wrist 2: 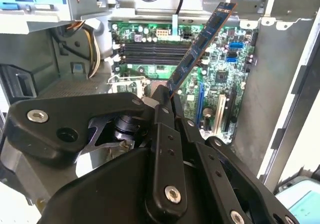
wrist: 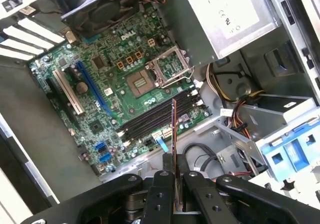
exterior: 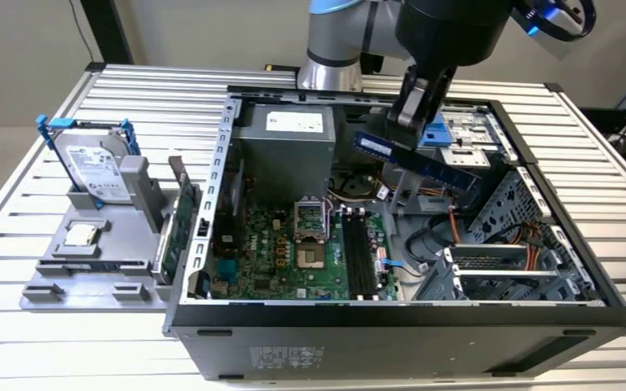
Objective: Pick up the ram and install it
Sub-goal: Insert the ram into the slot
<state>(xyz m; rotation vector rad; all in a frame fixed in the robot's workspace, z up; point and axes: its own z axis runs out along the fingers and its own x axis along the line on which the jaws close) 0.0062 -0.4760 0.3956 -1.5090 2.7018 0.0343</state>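
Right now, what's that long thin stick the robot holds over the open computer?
The ram is a long, narrow, dark-blue circuit board carrying small chips. The gripper is shut on it near its middle. The rest juts out tilted, in the air above the motherboard, touching nothing else.

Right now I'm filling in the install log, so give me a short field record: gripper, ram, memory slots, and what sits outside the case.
gripper: shut on the ram near its middle
ram: in the air above the open case, tilted, in no slot
memory slots: black, on the motherboard, look empty
case: open, lying on the slatted table
outside the case: hard drive upright in a grey holder, at the exterior view's left
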